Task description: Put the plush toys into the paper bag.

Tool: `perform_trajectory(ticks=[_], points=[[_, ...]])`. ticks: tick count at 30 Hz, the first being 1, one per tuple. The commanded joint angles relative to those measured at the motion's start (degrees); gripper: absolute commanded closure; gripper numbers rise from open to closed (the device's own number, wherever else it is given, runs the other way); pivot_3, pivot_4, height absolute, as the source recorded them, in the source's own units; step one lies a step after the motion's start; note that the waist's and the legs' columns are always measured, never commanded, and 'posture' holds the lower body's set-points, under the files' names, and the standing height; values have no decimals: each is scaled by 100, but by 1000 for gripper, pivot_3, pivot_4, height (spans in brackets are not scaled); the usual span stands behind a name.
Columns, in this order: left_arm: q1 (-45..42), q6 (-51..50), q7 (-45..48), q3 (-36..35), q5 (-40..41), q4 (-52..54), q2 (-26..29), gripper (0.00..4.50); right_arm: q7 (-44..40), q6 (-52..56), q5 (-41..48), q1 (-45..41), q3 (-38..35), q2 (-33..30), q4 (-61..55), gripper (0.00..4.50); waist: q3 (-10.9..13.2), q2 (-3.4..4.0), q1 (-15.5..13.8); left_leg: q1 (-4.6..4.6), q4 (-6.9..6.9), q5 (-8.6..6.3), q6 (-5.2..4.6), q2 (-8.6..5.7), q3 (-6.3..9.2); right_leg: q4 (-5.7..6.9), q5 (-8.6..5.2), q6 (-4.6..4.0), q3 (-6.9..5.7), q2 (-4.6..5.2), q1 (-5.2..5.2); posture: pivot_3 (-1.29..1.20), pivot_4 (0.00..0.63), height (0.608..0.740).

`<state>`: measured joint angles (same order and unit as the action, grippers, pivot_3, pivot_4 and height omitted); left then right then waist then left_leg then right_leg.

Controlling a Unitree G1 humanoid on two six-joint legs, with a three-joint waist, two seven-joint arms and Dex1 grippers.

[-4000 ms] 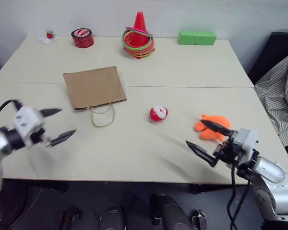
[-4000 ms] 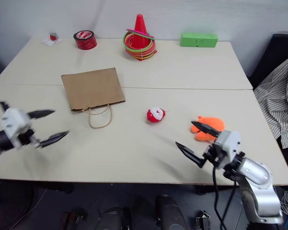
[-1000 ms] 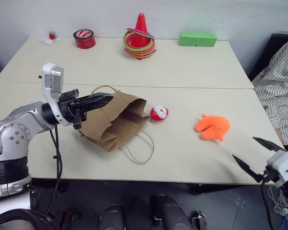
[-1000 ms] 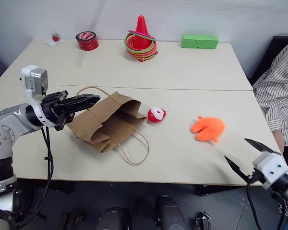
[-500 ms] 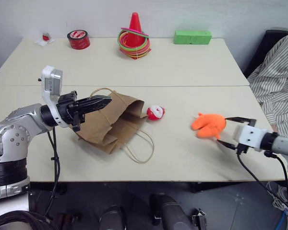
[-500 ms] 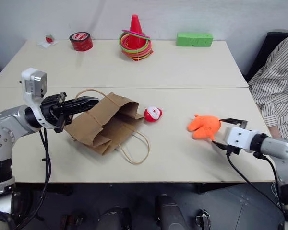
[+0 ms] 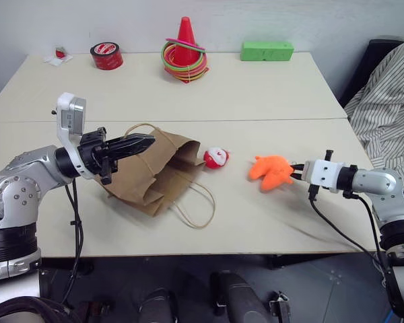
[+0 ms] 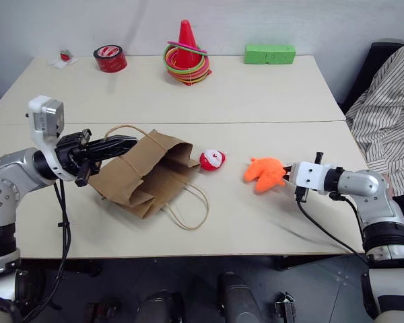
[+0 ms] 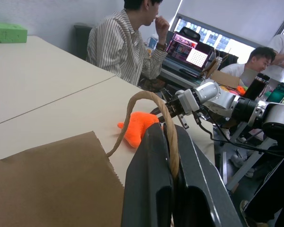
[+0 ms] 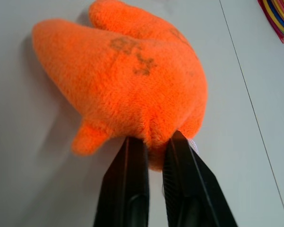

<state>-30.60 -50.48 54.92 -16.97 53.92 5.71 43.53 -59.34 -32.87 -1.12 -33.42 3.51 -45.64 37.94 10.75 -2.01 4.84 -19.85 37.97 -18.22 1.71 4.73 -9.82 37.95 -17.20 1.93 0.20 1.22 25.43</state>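
On the pale beige table (image 7: 269, 101), a plain brown kraft paper bag (image 7: 163, 168) with thin twisted paper loop handles lies on its side at the robot's left, its mouth gaping toward the middle of the table. The left gripper (image 7: 150, 140) points level across the top of the bag, its two black fingers clamped together on one loop handle (image 9: 157, 105), which arches over the fingertips in the left wrist view; the other handle trails loose on the table in front of the bag. Just beside the bag's mouth sits the small round red-and-white plush ball (image 7: 215, 157), resting on the table and apart from both grippers. Further to the right lies the flat bright orange plush toy (image 7: 270, 171) with stubby limbs. The right gripper (image 10: 154, 143) reaches in low from the right, and its black fingers are pinched into the near edge of the orange plush, the fabric bunched between them; the toy's body lies against the tabletop. Along the far edge of the table stand a red tape roll (image 7: 106, 54), a red cone ringed with coloured hoops (image 7: 184, 51) and a green rectangular block (image 7: 266, 50). A person in a striped shirt (image 7: 388, 114) sits at the table's right end
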Motion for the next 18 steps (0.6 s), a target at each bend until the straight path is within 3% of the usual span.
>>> perform_trajectory(ticks=[1,5,8,13,18], points=[[-16,135,43,-100,-8,27,15,4500,-252,402,698,200,-335,-47,-583,4469,0,0,-1,0,0,0,0,0,0,0,0,0,0,0,0,0,150,740],[-19,154,65,-104,-12,4,27,4500,-772,1369,1974,672,-637,-64,-1965,4469,1,1,-11,-3,0,0,0,0,2,-1,0,1,0,0,0,0,150,740],[-46,93,68,-102,37,2,32,4500,-787,2338,2347,924,-478,-105,-3298,4469,1,2,0,-2,-1,-1,1,4,6,1,0,0,-2,-2,0,0,150,740],[-228,-225,-47,-158,377,-6,-60,4500,44,3648,1840,492,412,662,-4553,4469,1,2,11,1,1,-2,4,5,6,5,0,-1,-2,-2,1,0,150,740],[-355,-463,-27,-157,540,-41,-42,4500,564,4075,763,-142,1313,1364,-4313,4469,1,2,-36,-28,5,-2,2,1,10,2,0,-2,-9,1,22,0,150,740]])
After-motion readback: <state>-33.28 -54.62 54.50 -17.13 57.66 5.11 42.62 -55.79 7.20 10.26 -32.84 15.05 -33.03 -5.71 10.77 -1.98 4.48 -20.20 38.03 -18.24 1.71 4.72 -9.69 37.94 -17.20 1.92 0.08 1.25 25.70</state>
